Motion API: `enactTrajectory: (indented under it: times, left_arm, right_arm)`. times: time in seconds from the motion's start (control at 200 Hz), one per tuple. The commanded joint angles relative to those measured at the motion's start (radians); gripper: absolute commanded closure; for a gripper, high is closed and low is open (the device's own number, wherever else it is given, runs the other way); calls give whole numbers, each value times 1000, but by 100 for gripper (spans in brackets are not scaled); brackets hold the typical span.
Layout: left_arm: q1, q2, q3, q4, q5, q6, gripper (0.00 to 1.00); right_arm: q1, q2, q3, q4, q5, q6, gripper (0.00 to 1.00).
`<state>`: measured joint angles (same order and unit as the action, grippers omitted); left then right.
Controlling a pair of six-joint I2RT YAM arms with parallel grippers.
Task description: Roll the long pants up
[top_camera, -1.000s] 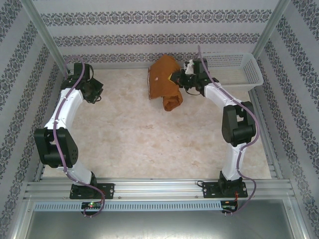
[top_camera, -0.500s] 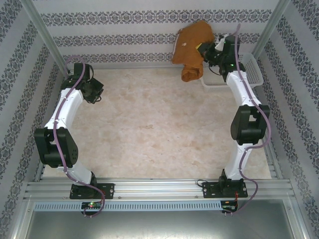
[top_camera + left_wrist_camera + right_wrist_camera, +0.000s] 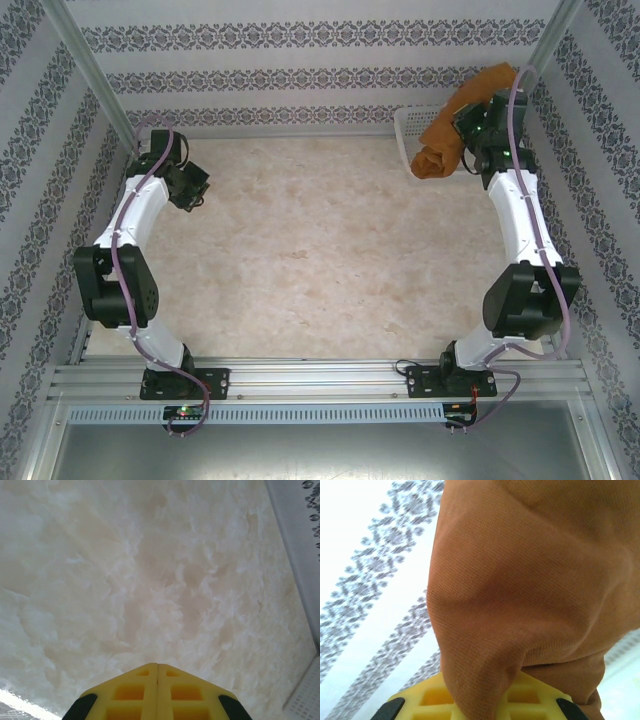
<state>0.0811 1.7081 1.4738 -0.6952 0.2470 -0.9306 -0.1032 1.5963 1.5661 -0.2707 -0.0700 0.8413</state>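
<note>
From above, the right gripper (image 3: 478,130) is raised at the far right corner, close to the patterned wall (image 3: 320,60). Its jaws are clamped on the long pants (image 3: 447,140). The rust-brown cloth hangs in a bunched bundle to the left of this hand and a little below it. One strip of it arches up over the hand towards the corner post. Under the bundle stands a white basket (image 3: 403,128), its rim showing just left of the cloth. Whether the lowest fold touches the basket cannot be told from here. The left gripper (image 3: 192,188) sits over the far-left part of the table (image 3: 320,260), well apart from the pants. It is too small and dark in this view to read how its jaws stand.

In the left wrist view, the left gripper (image 3: 158,680) has its yellow fingers (image 3: 130,692) pressed flat together along one seam, with nothing between them. Ahead of the hand lies bare, pale, marbled table (image 3: 150,570). Off to its right runs a grey strip with a sliver of the patterned wall (image 3: 312,500) beyond it.

In the right wrist view, the right gripper (image 3: 480,702) shows its yellow fingers (image 3: 535,702) at the bottom, with a thick fold of cloth wedged between them. The long pants (image 3: 530,570) rise from that grip and spread ahead of the hand and to its right. To the left of the hand is the patterned wall (image 3: 370,595).
</note>
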Motion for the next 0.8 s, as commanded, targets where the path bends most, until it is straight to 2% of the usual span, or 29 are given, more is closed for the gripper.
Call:
enactTrajectory:
  times: [0.0, 0.215, 0.34, 0.49, 0.794]
  left_arm:
    - [14, 19, 19, 8, 30, 34, 100]
    - [19, 41, 23, 10, 62, 51, 100]
    - [26, 44, 9, 17, 71, 56, 100]
    - [34, 68, 10, 21, 72, 66, 100]
    - [48, 168, 50, 27, 54, 71, 100]
  right_arm:
    - [-3, -70, -14, 88, 171, -27, 100]
    - [-17, 25, 12, 119, 224, 15, 100]
    - [-38, 127, 73, 141, 209, 69, 100]
    - [-43, 285, 220, 108, 209, 100, 100]
    - [-37, 641, 511, 163, 213, 214, 100]
